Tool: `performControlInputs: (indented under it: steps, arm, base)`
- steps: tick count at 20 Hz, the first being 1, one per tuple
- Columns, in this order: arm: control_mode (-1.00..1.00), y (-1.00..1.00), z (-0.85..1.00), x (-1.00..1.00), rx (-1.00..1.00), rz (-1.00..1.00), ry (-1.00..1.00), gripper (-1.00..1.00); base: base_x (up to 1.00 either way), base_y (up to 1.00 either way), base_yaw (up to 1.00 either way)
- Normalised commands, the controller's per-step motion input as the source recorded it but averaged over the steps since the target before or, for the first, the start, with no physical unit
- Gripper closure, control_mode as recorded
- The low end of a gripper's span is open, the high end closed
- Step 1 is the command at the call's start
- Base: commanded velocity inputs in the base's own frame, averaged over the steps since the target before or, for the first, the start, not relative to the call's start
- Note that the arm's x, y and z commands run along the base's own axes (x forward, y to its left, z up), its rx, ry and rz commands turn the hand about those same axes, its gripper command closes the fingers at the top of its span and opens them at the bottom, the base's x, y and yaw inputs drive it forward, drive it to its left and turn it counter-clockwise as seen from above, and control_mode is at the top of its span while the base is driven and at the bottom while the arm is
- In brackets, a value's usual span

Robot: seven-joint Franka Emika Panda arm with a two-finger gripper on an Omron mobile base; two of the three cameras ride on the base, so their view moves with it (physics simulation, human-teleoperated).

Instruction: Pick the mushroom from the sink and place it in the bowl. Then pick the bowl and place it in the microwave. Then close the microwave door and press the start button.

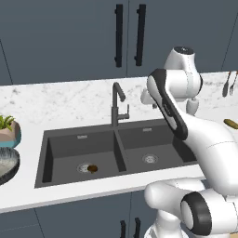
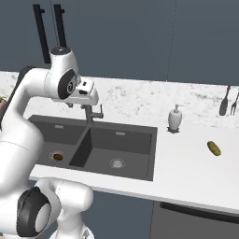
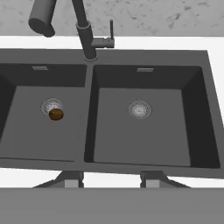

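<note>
At the left of the hand view, the small, light, roll-prone mushroom [image 3: 56,114] suits a side pinch; the fingers [image 3: 109,179] stand apart, empty.

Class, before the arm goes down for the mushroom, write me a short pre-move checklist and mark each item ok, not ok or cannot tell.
1. Mushroom located: in the sink's left basin, at the drain. Ok.
2. Nothing lying on the mushroom. Ok.
3. Gripper open, holding nothing. Ok.
4. Gripper over the mushroom: it sits above the divider, mushroom off to the left. Not ok.
5. Faucet out of the descent path. Cannot tell.
6. Bowl ready: on the counter left of the sink. Ok.
</note>
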Motion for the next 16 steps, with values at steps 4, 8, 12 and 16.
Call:
performControlInputs:
  steps: [4, 8, 12, 16]
  arm:
    - [-1.0, 0.0, 0.0, -0.36, 0.0, 0.0, 0.0, -1.0]
    - [-1.0, 0.0, 0.0, -0.72, 0.0, 0.0, -0.02, -1.0]
    - [-1.0, 0.0, -0.01, -0.66, 0.0, 0.0, 0.0, -1.0]
    - [-1.0, 0.0, -0.07, -0.54, 0.03, 0.0, 0.0, -1.0]
  base:
    - [0.0, 0.0, 0.0]
    - [0.0, 0.0, 0.0]
    - [0.0, 0.0, 0.0]
    - [0.0, 0.0, 0.0]
